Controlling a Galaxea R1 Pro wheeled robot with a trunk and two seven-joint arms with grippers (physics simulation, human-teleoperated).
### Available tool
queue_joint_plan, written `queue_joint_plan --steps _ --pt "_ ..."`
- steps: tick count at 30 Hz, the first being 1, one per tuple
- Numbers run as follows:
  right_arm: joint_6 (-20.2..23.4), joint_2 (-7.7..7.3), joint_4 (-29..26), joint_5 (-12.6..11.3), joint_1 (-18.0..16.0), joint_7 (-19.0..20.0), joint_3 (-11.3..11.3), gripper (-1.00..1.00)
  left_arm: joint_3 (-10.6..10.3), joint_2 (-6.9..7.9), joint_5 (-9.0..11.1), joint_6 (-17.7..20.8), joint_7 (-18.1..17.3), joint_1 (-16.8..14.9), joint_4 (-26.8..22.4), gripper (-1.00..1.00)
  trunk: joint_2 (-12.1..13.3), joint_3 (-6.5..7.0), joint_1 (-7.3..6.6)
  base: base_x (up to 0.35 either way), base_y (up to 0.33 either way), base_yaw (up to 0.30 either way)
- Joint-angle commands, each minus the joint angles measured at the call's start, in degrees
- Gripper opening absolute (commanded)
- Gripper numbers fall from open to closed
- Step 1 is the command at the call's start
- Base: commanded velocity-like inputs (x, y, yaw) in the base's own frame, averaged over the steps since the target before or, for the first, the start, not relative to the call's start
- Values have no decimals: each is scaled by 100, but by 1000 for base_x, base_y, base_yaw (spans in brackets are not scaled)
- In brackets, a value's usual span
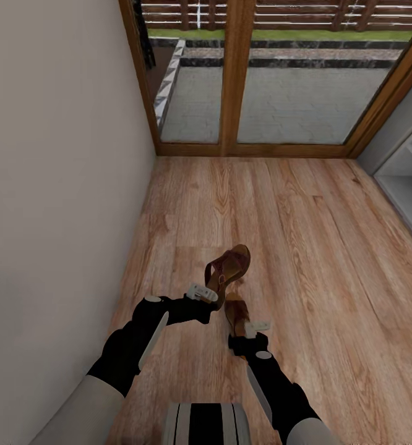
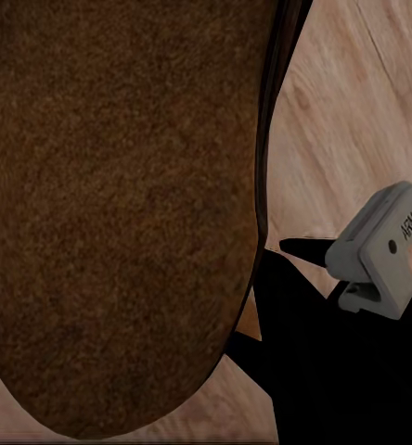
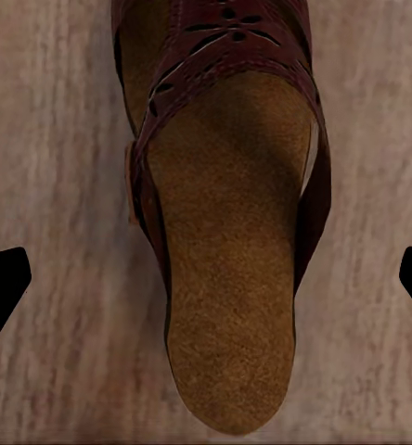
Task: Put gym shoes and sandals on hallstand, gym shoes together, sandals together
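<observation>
Two dark brown strappy sandals with tan footbeds are in front of me on the wood-plank corridor floor [image 1: 305, 235]. My left gripper [image 1: 207, 292] is shut on one sandal [image 1: 231, 264], which is tilted up off the floor; its footbed [image 2: 122, 213] sits very close to the left wrist camera. The other sandal [image 1: 236, 311] lies flat on the floor. My right gripper [image 1: 248, 330] hovers over its heel end, open, and the black fingertips [image 3: 2, 287] stand wide on either side of this sandal [image 3: 229, 278]. The gym shoes are out of view.
A plain wall [image 1: 57, 185] runs close along my left. Wood-framed glass doors [image 1: 237, 80] close the far end. A pale grey-white open shelf unit [image 1: 410, 179] stands at the right edge; I cannot tell if it is the hallstand.
</observation>
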Motion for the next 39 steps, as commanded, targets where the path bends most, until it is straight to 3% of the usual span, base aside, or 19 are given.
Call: queue_joint_plan --steps 1,4,17,32,39 --pt "43 0 -10 43 -2 -24 12 100 4 -2 18 41 -23 -2 -6 -100 -3 -36 1 0 0 0" --pt "44 0 -10 41 1 -24 11 100 4 -2 18 39 -23 -2 -6 -100 -7 -129 9 0 0 0" --pt "39 0 -17 43 5 -33 11 100 4 -2 10 42 -23 -1 -6 -100 -7 -185 9 0 0 0" --pt "39 0 -20 36 1 -33 3 100 4 -2 16 46 -23 -9 -13 -100 -27 -637 47 0 0 0" --pt "39 0 -34 43 2 -33 3 100 4 -3 26 47 -23 -84 -172 -100 -27 -656 47 0 0 0"
